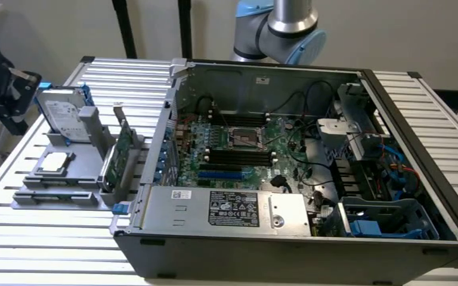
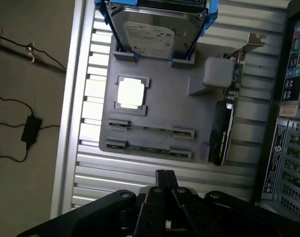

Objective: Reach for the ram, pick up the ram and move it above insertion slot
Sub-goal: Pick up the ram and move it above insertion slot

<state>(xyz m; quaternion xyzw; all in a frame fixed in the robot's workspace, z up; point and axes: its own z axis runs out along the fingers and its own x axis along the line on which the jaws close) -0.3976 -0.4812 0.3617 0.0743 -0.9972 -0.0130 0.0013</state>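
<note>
"Grey tray [image 2: 162, 101] below you, what did it carry?"

"Two thin sticks, each standing on its edge in parallel grooves. The ram [image 2: 149, 148] was in the groove closest to my end effector [image 2: 165, 174], and a second stick [image 2: 151, 130] was just beside it. Farther along were a processor chip [image 2: 131, 92], a hard drive [image 2: 157, 32] and an expansion card [image 2: 223, 129]."

"And your end effector?"

"It was clenched, the fingers pressed together with nothing between them. It hovered over the slatted metal surface [image 2: 115, 174] near the tray's edge, apart from the ram."

"Where were the insertion slots?"

"In the exterior view the black slots [image 1: 241, 156] lay on the motherboard [image 1: 281, 128] inside the open computer case [image 1: 213, 256], to the exterior view's right of the tray."
</note>
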